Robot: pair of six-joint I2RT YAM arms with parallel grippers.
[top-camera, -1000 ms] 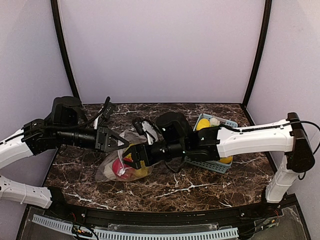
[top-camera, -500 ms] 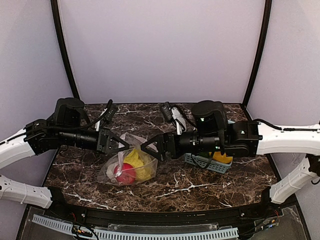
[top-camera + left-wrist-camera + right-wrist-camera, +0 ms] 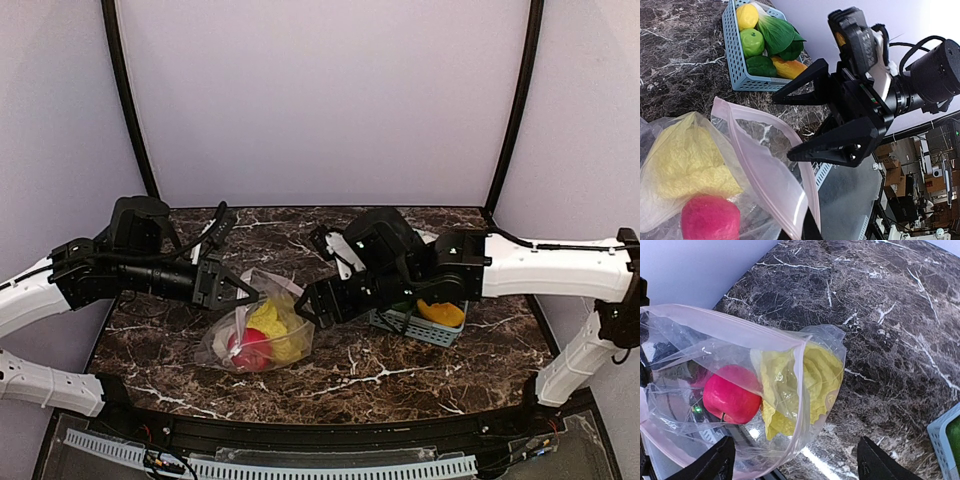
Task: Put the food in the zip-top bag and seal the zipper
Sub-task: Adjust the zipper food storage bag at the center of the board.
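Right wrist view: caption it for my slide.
Clear bag holding cabbage and red fruit on a marble table.

Shows a dark marble table (image 3: 400, 370) veined in white, backed by pale lilac walls (image 3: 320, 100) and black corner posts (image 3: 127, 100). On its right half, carries a light-blue slotted basket (image 3: 732, 55). Inside, along one side, holds a green leafy vegetable (image 3: 777, 35), just beside a dark green piece (image 3: 760, 65).
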